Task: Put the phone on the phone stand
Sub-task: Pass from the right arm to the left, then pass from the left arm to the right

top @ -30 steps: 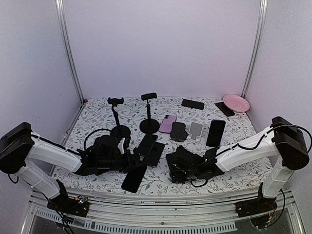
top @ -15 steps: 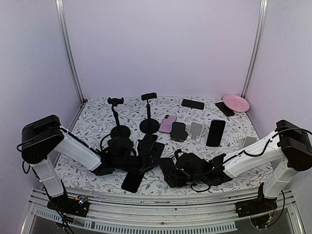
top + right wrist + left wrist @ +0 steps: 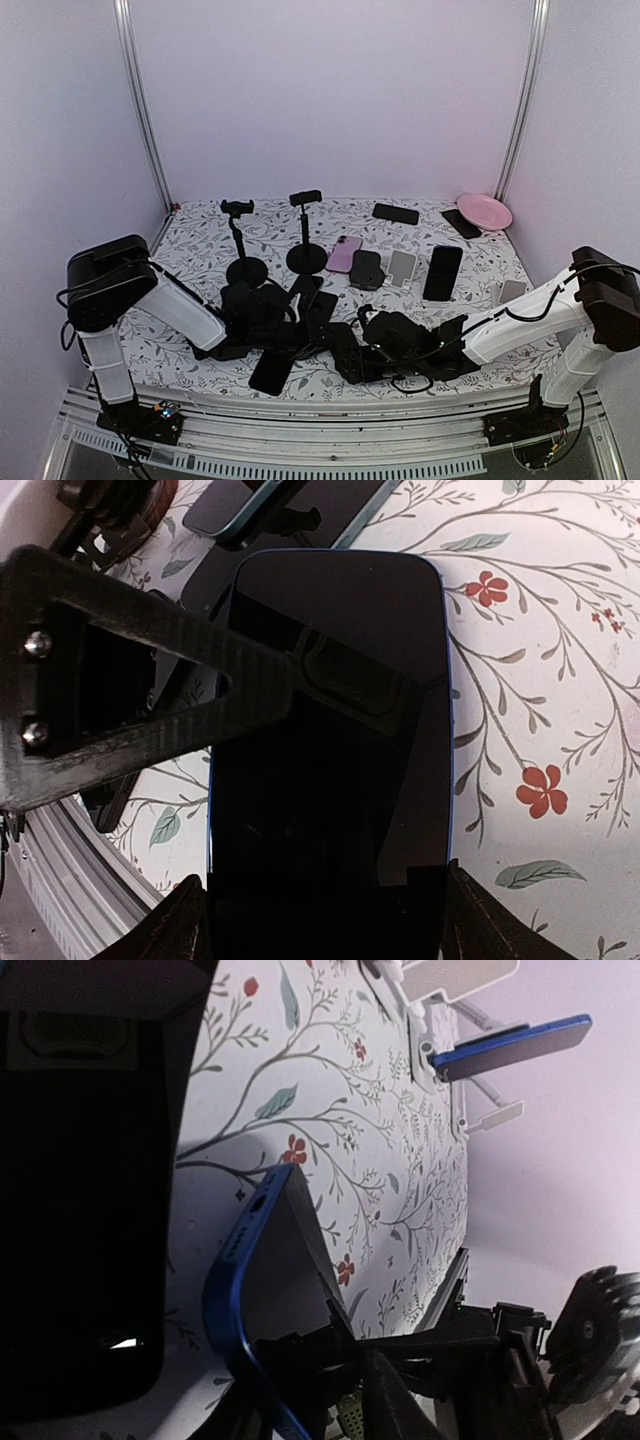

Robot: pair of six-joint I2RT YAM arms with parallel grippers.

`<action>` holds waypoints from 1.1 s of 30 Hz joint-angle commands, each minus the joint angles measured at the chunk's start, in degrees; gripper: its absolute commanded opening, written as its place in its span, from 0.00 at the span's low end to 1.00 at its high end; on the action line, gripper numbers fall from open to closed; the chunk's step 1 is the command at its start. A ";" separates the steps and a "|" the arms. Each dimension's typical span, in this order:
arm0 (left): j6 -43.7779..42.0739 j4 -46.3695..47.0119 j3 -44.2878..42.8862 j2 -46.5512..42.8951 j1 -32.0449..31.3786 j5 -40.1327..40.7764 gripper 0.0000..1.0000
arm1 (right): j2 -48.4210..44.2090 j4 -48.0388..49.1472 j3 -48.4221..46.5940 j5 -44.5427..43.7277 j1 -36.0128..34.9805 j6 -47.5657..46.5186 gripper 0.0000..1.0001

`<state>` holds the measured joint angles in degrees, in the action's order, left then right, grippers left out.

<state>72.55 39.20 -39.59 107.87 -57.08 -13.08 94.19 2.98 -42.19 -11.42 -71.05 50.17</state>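
Left hand (image 3: 300, 325) has swung in to mid-desk (image 3: 200, 240); its grip I cannot tell. Right hand (image 3: 330, 922) has moved to 6 o'clock and clamps the blue-edged phone (image 3: 330, 740), one end tilting up. Pickup looks underway; the stand (image 3: 306, 256) waits at 12 o'clock.

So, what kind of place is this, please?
Probably a robot lab test cell: plain walls and aluminium posts enclose a floral-cloth table, two robot arms are bolted at its near edge, and many phones lie spread out.
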 commanded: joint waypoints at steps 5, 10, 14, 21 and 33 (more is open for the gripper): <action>-1.13 2.55 -2.03 1.94 -0.88 -1.96 0.00 | -2.62 2.23 -0.23 0.11 -0.58 -1.28 0.66; -6.07 2.81 -2.41 -0.36 -1.07 -2.30 0.00 | -3.41 1.23 -0.19 0.20 -0.61 -1.69 0.75; -12.92 -0.73 -2.73 -4.91 -1.16 -1.52 0.00 | -6.91 -1.54 -0.04 -1.04 -0.58 -2.22 0.82; -25.68 -10.22 -4.09 -12.38 -1.36 0.04 0.00 | -14.77 -6.78 -0.08 -5.37 -0.58 -3.21 0.89; -41.03 -12.77 -3.83 -19.34 -5.55 -0.14 0.00 | -25.90 -7.72 -2.67 -6.86 -0.64 -1.33 0.90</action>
<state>39.07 26.61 -41.95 91.26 -59.75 -13.61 70.78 -3.68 -42.06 -16.93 -71.26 48.21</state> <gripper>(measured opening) 0.035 0.895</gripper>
